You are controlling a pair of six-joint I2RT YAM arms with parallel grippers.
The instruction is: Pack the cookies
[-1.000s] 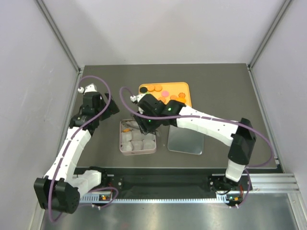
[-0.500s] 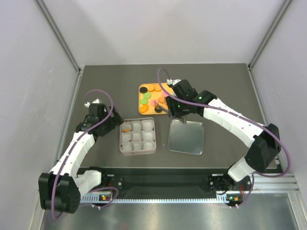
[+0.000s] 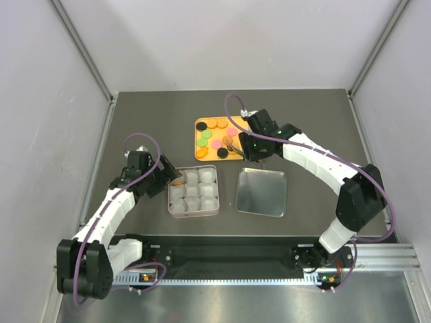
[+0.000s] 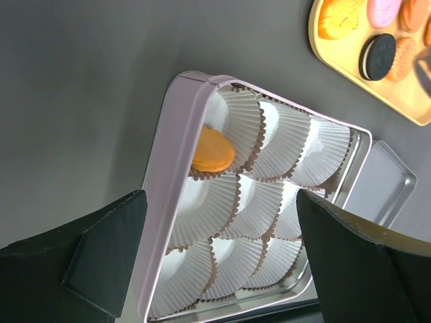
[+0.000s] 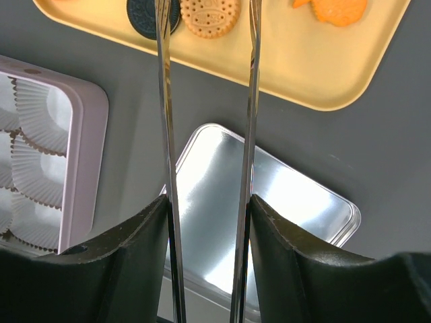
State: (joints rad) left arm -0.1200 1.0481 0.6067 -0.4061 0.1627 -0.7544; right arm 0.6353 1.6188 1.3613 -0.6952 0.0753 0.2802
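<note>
Left fingers (image 3: 161, 176) spread wide, gripping nothing, touching nothing. My left arm is folded low over the dark grey desk (image 3: 316, 128), wrist aimed across the left rim of the pale pink square metal tin (image 4: 168, 202) lined with white pleated paper cups (image 4: 283, 138). One orange round cookie (image 4: 212, 149) sits in the far-left corner cup, ahead of and between my open left fingers, clear of both.

My right arm reaches out past the silver square metal lid (image 3: 261, 192), elbow out to the right, wrist at the near right corner of the yellow plastic tray (image 5: 316, 60). Right fingers (image 3: 244, 149) are clamped on thin steel tongs (image 5: 165, 101); the blades stand apart and run out over the tray. Tips are cut off in the wrist view, so I can't tell whether they touch anything.

Remaining flat round cookies (image 3: 214, 138) (orange, pink, green, black, brown) lie on the tray. A black one (image 5: 149, 12) and a brown one (image 5: 210, 15) sit right by the tong blades.
</note>
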